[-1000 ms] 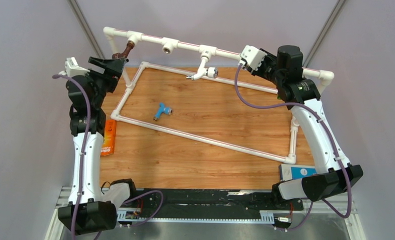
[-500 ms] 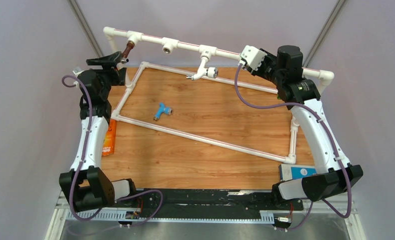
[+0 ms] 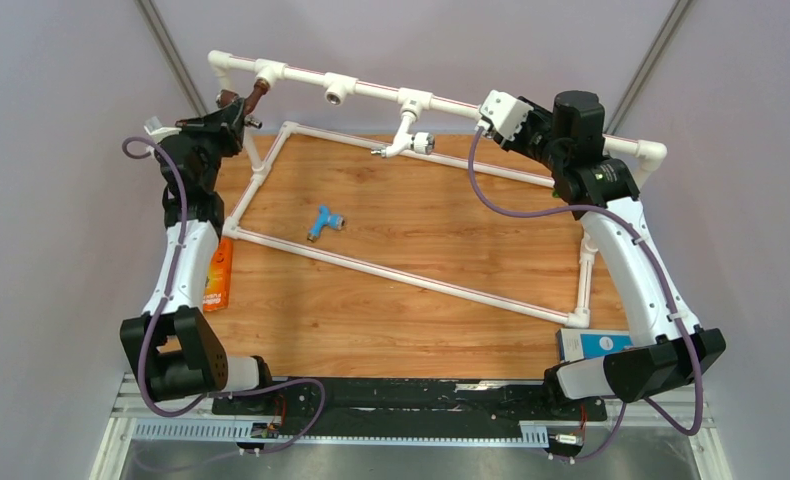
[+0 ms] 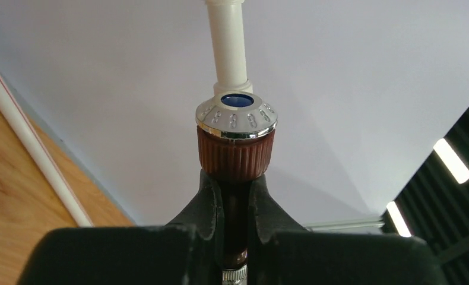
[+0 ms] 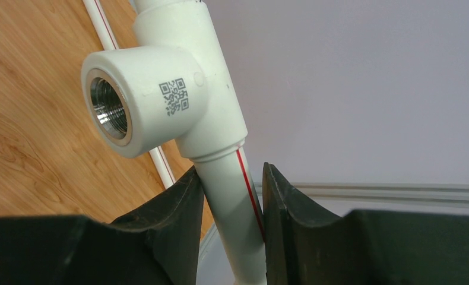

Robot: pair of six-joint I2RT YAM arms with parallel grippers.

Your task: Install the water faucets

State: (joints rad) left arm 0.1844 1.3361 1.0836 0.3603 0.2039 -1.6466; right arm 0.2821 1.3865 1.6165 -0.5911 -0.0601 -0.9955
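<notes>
Gripping the dark brown plastic faucet [image 4: 236,151] by the dark stem under its ribbed knob, the left gripper [image 4: 235,190] has both fingers pressed in against it. The knob carries a chrome cap with a blue centre disc, and the raised marks around the cap's rim are too small to read. In the overhead view this faucet [image 3: 254,100] hangs from the leftmost tee of the raised rail of the white plastic pipe frame [image 3: 371,90], with the left gripper [image 3: 233,112] at its lower end.

The next tee socket [image 3: 336,95] along the rail shows an open metal-threaded mouth. The third tee holds the white plastic faucet [image 3: 406,140], spout toward the left and knob toward the right.

The right gripper [image 5: 232,178] is closed around the pipe with the thin red stripe, just below another white tee socket [image 5: 140,98], whose metal thread is bare. A small black QR code [image 5: 177,95] is printed on this tee.

The light blue plastic faucet [image 3: 323,222] lies on the wooden tabletop [image 3: 421,250], inside the frame's flat rectangle and apart from both grippers.

An orange packet [image 3: 218,275] lies at the table's left edge, and a blue-and-white box [image 3: 596,345] at the near right corner. The print on both is unreadable.
</notes>
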